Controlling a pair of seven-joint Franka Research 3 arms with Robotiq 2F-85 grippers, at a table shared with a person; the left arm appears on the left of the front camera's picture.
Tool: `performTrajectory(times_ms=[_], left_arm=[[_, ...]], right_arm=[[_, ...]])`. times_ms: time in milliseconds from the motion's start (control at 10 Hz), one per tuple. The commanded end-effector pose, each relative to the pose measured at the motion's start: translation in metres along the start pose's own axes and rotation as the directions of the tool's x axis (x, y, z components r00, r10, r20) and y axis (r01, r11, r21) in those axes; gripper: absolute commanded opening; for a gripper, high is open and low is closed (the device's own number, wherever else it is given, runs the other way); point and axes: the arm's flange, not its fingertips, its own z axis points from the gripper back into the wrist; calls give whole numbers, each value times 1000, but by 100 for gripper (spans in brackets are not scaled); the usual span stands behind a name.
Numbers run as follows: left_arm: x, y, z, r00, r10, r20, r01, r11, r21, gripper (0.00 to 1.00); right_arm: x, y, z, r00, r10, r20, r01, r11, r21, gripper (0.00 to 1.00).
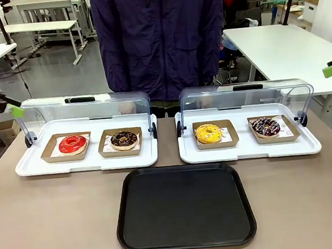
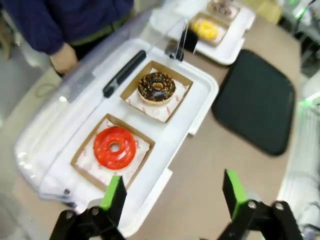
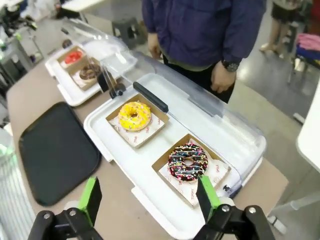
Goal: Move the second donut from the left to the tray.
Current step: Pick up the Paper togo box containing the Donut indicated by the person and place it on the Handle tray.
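The left pincer (image 2: 175,200) hangs open and empty, green pads spread, near a white tray (image 2: 202,95). On that tray the second donut from the left (image 2: 156,87), a glossy chocolate ring, sits in a brown cardboard dish (image 2: 131,86) beside a red donut (image 2: 114,147). The flat, round-cornered black tray (image 2: 255,100) lies just beside on the table. The right pincer (image 3: 150,200) is open too.
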Motion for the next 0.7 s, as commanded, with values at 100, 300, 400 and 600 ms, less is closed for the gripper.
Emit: performTrajectory(times_ms=[100,300,400,600], left_arm=[[-30,27,10,995,-56,83,58,998,-18,100],[-40,24,18,993,-72,90,72,997,3,100],[-42,21,23,990,-92,109,91,996,14,100],[-44,11,33,984,-100,149,96,995,29,100]], right_arm=[[-15,-16,-2,997,38,72,-42,997,58,100],[-26,-16,2,997,26,73,-30,998,50,100],[-29,-16,4,997,25,76,-28,998,49,100],[-31,-14,6,995,28,91,-33,998,52,100]])
